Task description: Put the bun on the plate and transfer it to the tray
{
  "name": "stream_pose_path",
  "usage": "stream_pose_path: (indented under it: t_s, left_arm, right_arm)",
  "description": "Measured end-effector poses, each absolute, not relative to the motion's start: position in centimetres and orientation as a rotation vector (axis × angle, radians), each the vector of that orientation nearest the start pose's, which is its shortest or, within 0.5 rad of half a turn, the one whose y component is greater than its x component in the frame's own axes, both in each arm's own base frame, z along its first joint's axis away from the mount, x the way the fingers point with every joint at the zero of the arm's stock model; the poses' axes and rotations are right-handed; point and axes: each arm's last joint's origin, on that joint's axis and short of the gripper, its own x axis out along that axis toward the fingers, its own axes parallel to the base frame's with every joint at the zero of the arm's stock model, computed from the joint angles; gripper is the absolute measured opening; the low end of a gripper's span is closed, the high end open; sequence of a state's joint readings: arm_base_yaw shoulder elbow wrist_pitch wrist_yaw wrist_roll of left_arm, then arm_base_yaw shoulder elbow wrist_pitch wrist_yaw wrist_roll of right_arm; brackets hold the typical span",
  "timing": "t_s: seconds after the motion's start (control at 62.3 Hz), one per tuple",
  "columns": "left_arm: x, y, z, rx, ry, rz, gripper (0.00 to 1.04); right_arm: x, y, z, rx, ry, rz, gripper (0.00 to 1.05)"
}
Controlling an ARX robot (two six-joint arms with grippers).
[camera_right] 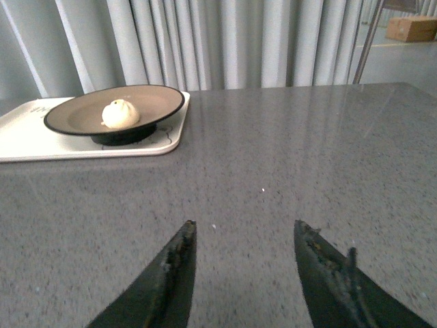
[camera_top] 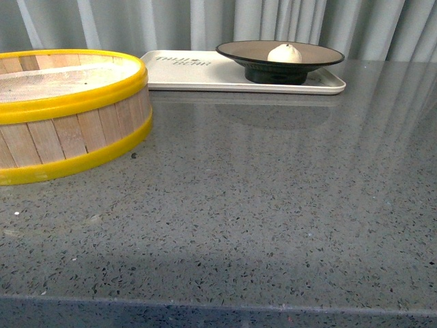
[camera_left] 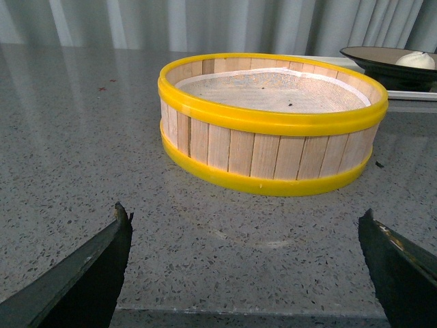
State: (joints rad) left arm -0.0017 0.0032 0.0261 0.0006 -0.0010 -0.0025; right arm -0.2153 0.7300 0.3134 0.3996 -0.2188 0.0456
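A small white bun (camera_top: 285,53) with a pinched top lies in the tan plate (camera_top: 239,50) with the black rim. The plate stands on the right half of the cream tray (camera_top: 184,72) at the far side of the table. The right wrist view shows the same bun (camera_right: 120,114), plate (camera_right: 75,113) and tray (camera_right: 27,137) well ahead of my right gripper (camera_right: 244,229), which is open and holds nothing. My left gripper (camera_left: 246,215) is wide open over bare tabletop, short of the basket. Neither gripper shows in the front view.
A round wooden steamer basket (camera_top: 68,109) with yellow bands stands at the left, seemingly with nothing in it (camera_left: 273,123). The grey speckled table's near edge (camera_top: 218,301) runs along the front. Grey curtains hang behind the table.
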Motion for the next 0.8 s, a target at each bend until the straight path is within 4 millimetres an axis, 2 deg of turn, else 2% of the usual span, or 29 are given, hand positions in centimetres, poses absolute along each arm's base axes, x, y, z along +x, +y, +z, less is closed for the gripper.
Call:
stream_pose_path:
  t_s: [0.08,0.209,0.466,0.578,0.803]
  left_arm:
    - [9.6,0.0,17.2,-0.002,-0.023,-0.002,0.98]
    - [9.6,0.0,17.2,-0.002,-0.023,-0.002,0.98]
    - [9.6,0.0,17.2,-0.002,-0.023,-0.002,0.98]
    - [9.6,0.0,17.2,-0.003,-0.023,-0.002,0.98]
    - [9.6,0.0,17.2,-0.002,-0.023,-0.002,0.98]
  right_arm:
    - [15.4,-2.4,22.2,0.023,0.006,-0.014,0.21]
    - [14.8,-1.9,21.1,0.015,0.010,-0.008,0.02]
    - [13.5,-0.7,19.5,0.006,0.006,-0.037,0.02]
    - [13.1,-0.1,18.9,0.004,0.006,0.001,0.02]
    - [12.3,0.0,18.2,0.004,0.002,-0.003,0.02]
